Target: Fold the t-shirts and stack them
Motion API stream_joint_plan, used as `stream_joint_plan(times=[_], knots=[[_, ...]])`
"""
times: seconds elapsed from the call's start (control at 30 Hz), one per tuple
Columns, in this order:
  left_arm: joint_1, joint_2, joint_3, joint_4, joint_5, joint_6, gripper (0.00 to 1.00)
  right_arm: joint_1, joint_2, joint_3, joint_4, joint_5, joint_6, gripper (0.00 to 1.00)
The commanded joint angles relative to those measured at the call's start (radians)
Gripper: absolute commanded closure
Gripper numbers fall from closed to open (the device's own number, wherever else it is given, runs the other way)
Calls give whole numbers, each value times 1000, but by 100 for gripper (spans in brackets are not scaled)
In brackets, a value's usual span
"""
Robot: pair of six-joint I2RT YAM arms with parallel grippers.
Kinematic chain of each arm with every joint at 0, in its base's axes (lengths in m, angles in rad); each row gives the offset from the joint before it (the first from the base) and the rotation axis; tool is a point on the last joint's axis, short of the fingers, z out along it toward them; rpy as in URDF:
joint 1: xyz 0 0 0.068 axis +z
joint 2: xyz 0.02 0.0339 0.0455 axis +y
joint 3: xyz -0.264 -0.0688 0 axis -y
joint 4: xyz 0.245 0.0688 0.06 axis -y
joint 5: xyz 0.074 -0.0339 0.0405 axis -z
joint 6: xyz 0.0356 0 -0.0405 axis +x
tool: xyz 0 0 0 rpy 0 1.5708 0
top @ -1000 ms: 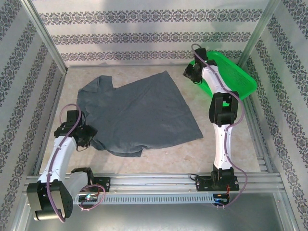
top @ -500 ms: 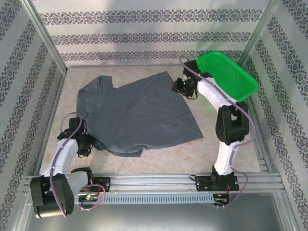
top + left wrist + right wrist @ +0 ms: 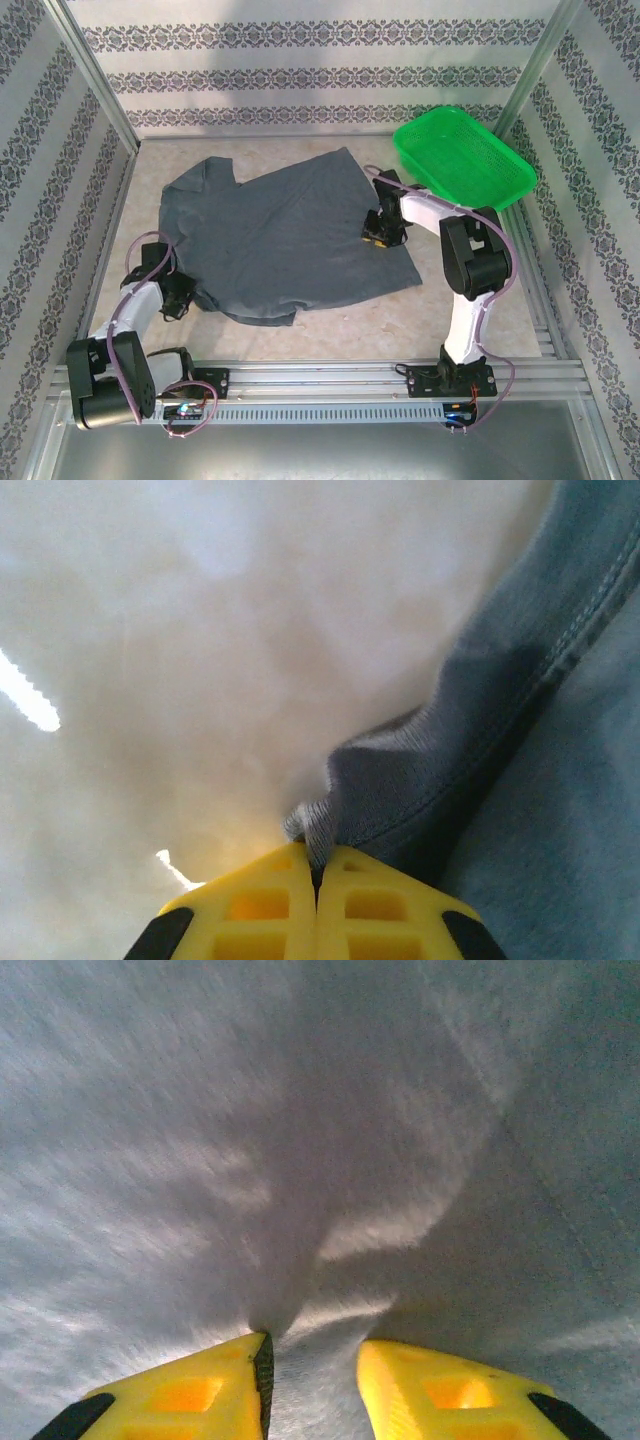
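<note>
Left wrist: left gripper [image 3: 318, 858] pinched closed on t-shirt [image 3: 545, 830] hem.

The right gripper [image 3: 383, 232] has been swung away from the green basket [image 3: 465, 155] at the far right and lowered onto the right edge of the t-shirt [image 3: 290, 240], jaws apart on the fabric. The left gripper [image 3: 318, 855] has been closed on the t-shirt's near-left hem.
</note>
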Motion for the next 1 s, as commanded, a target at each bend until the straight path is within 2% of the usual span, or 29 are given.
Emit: stream_joint_plan(times=[0.0,0.2,0.37,0.57,0.63,0.73,0.87,0.9,0.93,0.97], knots=[[39,43,47,27,-28,57,100,-38,82,68,-58,73,-38,67],[147,65,184,-17,-78,143,100,-45,232,335,-207,108,-53,71],[182,123,277,19,-84,165,100,-72,325,508,-290,91,-27,73],[196,183,324,183,14,170,100,-93,344,646,-331,108,-82,73],[195,185,311,273,83,148,100,-86,321,663,-324,93,-128,69],[190,191,292,320,144,122,99,-45,230,639,-330,148,-188,63],[188,189,238,356,190,119,98,63,6,420,-242,151,-211,58],[188,194,230,355,194,122,91,105,-43,350,-220,134,-209,58],[189,203,232,340,192,124,74,143,-87,294,-201,121,-207,58],[188,215,236,330,203,131,54,186,-127,227,-175,104,-203,58]])
